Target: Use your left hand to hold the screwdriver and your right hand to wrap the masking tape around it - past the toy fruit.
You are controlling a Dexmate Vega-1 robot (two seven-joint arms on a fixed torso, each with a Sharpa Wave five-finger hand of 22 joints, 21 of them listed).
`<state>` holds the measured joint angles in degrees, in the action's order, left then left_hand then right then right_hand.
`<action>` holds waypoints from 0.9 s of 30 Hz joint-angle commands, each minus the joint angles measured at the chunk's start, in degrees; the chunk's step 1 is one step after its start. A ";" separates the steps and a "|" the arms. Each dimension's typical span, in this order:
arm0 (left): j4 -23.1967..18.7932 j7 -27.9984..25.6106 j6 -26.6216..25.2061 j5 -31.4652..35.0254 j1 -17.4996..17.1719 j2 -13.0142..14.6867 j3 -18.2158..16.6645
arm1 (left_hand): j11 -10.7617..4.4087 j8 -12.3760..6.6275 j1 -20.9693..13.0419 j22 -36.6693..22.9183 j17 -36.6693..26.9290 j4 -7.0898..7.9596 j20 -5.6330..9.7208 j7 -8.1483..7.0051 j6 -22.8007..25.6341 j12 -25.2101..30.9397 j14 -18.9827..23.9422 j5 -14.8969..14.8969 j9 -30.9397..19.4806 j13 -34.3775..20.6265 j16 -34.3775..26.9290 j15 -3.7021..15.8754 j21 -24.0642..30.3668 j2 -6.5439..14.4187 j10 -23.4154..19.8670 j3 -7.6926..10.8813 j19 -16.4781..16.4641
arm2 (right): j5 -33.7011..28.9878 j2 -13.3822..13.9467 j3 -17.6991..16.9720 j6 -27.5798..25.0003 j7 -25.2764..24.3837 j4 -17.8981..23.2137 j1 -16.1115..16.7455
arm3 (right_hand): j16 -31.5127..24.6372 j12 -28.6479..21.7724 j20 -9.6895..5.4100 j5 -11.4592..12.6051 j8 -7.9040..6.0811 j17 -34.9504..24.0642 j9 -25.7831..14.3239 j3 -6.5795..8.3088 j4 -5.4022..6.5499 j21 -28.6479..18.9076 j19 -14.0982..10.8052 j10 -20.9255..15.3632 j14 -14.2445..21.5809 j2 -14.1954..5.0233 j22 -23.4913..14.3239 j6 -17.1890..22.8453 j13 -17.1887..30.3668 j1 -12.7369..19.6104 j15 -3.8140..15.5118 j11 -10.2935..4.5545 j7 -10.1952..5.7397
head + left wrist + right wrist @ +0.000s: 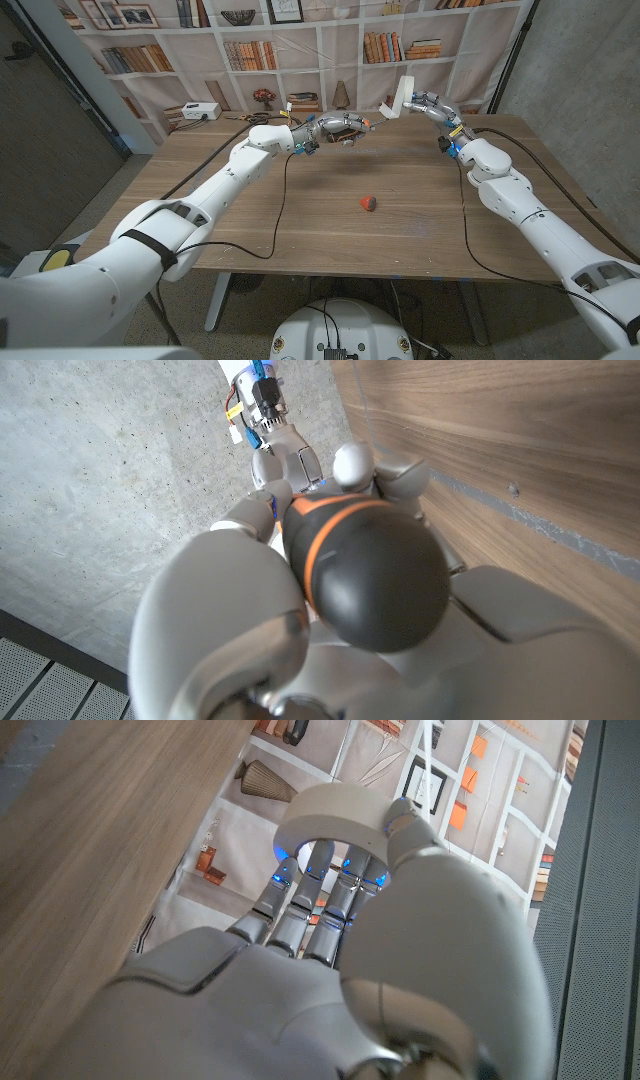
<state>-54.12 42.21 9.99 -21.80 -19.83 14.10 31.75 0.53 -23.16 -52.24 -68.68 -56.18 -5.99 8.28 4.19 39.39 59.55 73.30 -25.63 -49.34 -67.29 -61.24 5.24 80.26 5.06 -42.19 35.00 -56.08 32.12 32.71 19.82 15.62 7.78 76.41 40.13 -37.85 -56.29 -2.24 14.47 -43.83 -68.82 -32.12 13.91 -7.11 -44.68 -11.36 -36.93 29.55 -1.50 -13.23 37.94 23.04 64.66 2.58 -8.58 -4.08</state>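
My left hand (340, 128) clamps the stiff screwdriver (365, 575) by its grippy handle, upper centre; my right hand (425, 103) pinches the light, pliable masking tape (399, 96) roll beside it.

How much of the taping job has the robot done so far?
Both pickups look done. The left hand grips the screwdriver and the right hand holds the masking tape, both raised over the table's far side, beyond the toy fruit. The tape roll is close to the screwdriver's tip. The tape's loose end shows on the screwdriver, so the wrapping itself seems to have begun.
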 commanded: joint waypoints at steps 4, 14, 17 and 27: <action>3.69 1.77 0.84 -1.11 0.94 -1.65 -0.78 | -0.52 -0.73 0.50 -0.61 -0.02 13.17 4.08 0.14 0.70 0.25 5.77 0.21 -0.23 -0.07 -0.44 5.50 0.58 3.07 -0.05 13.38 -0.34 | -0.58 4.45 -0.14 1.43 3.72 8.45 0.93 | -0.15 -0.65 -1.13 0.15 -2.57 -0.25 -5.94 11.07 10.92 -0.85 -0.77 -0.63 0.20 -9.78 -0.02 0.54 27.17 -8.62 9.64 -0.04 0.12; 4.93 1.86 1.83 -1.57 1.01 -2.24 -1.60 | -0.51 -0.86 0.50 0.01 -0.45 13.14 4.09 0.26 0.67 0.53 5.83 0.33 -0.09 -0.24 -0.91 5.60 0.38 3.07 -0.13 13.43 -0.25 | -3.80 6.99 1.01 0.53 2.94 14.15 1.95 | -0.20 -0.72 -1.07 0.12 -2.72 -0.28 -5.66 11.10 10.84 -1.29 -0.73 -0.75 0.29 -9.75 0.12 0.47 27.00 -8.67 9.55 -0.06 -0.06; 5.46 2.04 2.12 -1.62 1.18 -2.37 -1.76 | -0.41 -1.02 0.48 -0.43 -0.36 13.13 4.07 0.24 0.57 0.48 5.69 0.37 -0.32 -0.04 -0.81 5.64 0.70 3.14 -0.24 13.47 -0.24 | -3.83 7.58 0.92 0.69 3.02 15.40 2.58 | -0.20 -0.69 -1.06 0.12 -2.76 -0.28 -5.61 11.12 10.82 -1.36 -0.71 -0.72 0.29 -9.75 0.14 0.54 26.95 -8.66 9.60 -0.02 -0.04; 8.01 3.51 3.43 -1.55 2.34 -3.22 -1.94 | -0.52 -1.09 0.49 -0.27 -0.43 13.10 4.06 0.18 0.55 0.26 5.70 0.48 -0.10 0.50 -0.93 5.64 0.74 3.14 -0.24 13.47 -0.25 | -3.83 9.56 -1.28 0.62 -0.02 19.35 6.38 | -0.14 -0.82 -1.03 0.08 -2.87 -0.23 -5.25 11.17 10.80 -1.79 -0.59 -0.74 0.35 -9.75 0.30 0.45 26.89 -8.76 9.65 0.02 -0.05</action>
<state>-48.46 44.53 12.10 -23.26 -18.46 11.70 30.16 0.31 -23.97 -52.24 -68.47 -56.34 -5.98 8.27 4.33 39.25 59.57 73.31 -25.20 -49.34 -67.24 -61.69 5.24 80.76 5.06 -42.21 35.00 -56.07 28.83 40.03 20.25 16.48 10.17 91.17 43.21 -37.85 -56.82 -2.23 14.40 -43.84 -68.85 -32.12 13.91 -7.11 -45.90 -11.35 -37.08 29.55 -1.50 -12.77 37.87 23.39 64.66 2.58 -8.30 -4.04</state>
